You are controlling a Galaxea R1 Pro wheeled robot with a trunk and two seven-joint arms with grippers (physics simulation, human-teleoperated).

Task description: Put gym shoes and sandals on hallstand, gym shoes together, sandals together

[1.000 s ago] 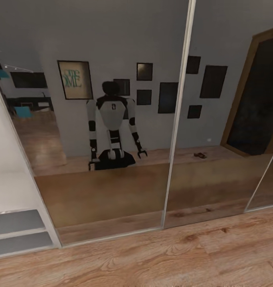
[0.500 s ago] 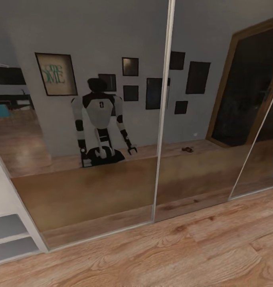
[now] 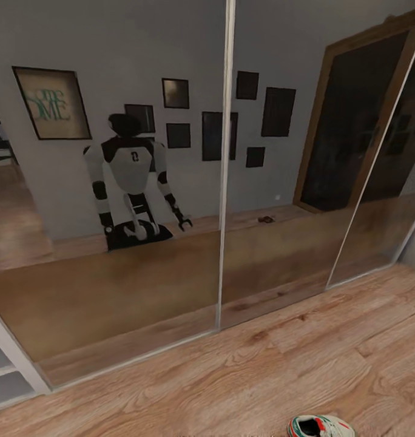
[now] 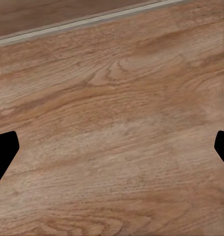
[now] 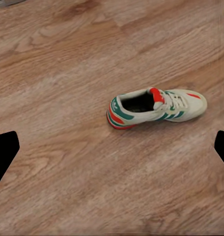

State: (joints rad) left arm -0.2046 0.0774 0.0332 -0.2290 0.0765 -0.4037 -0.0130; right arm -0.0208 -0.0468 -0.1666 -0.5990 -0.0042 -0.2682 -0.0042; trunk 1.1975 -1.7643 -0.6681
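Gym shoe [image 5: 156,108] lies alone on the corridor floor [image 5: 68,162], upright, both grippers' jaws spread wide, the left above bare planks, the right above the shoe.

Even, shadowless light fills a rendered corridor, soft throughout.

The mirrored wardrobe doors [image 3: 141,200] reflect a dim, muted scene, darkest toward 2 o'clock in the head view, with no glare; the floor [image 3: 329,358] at 5 o'clock reads brighter. In the right wrist view the gym shoe [image 5: 156,107] throws only a faint shadow, and wood grain smears toward the frame edges.
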